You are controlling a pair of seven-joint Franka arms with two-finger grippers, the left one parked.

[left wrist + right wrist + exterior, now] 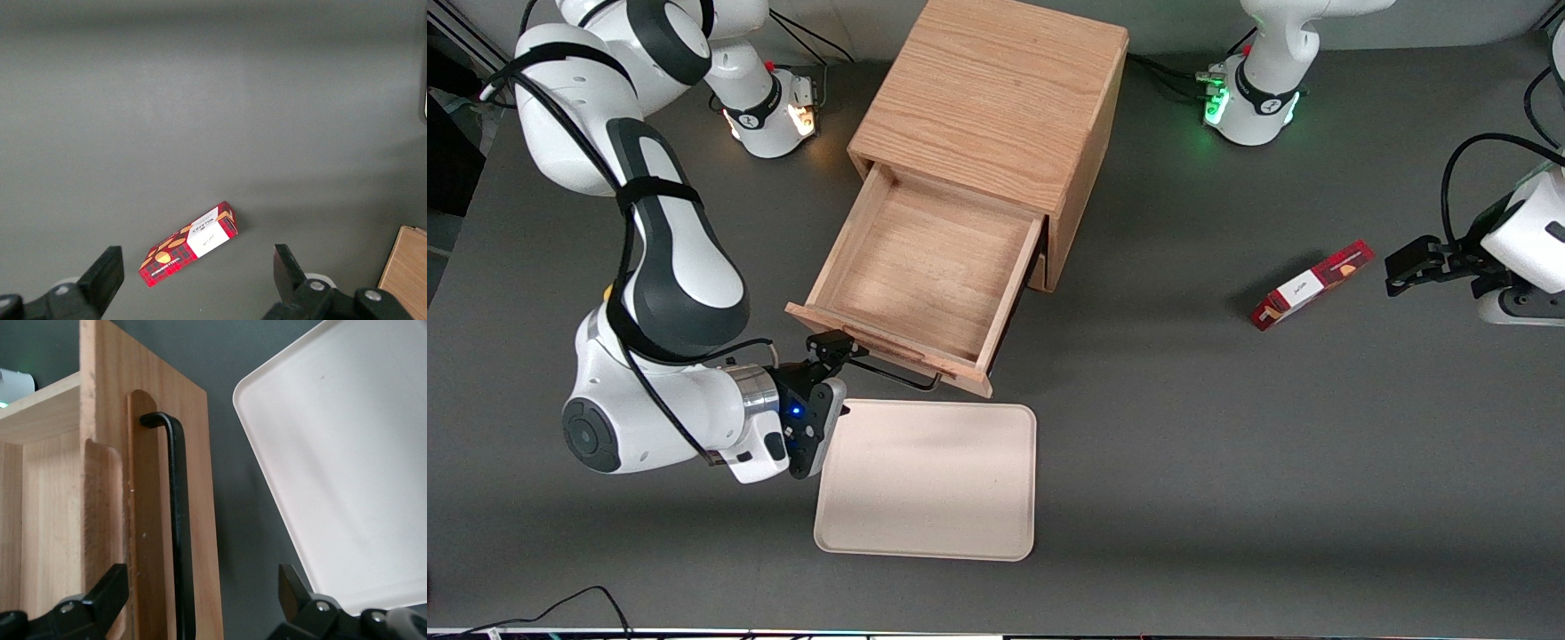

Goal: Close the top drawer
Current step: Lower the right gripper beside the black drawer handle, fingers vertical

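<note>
On table: cabinet (996,98), tray (929,480), red box (1312,284)
Drawer (925,267): being left pulled fully out of cabinet, interior bare
Handle (180,540): black, on drawer front
Gripper (834,348): being held at drawer front, fingers (100,597) spread around handle, just above tray edge
Red box: lying toward parked arm's end

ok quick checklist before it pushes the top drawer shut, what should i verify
1. top drawer pulled out, needs closing: ok.
2. Drawer interior free of objects: ok.
3. hand at the drawer front by the black handle: ok.
4. Hand fingers open, straddling the handle: ok.
5. tray lies just in front of the drawer, nearer the camera, outside the closing path: ok.
6. Hand in contact with the drawer front: cannot tell.
</note>
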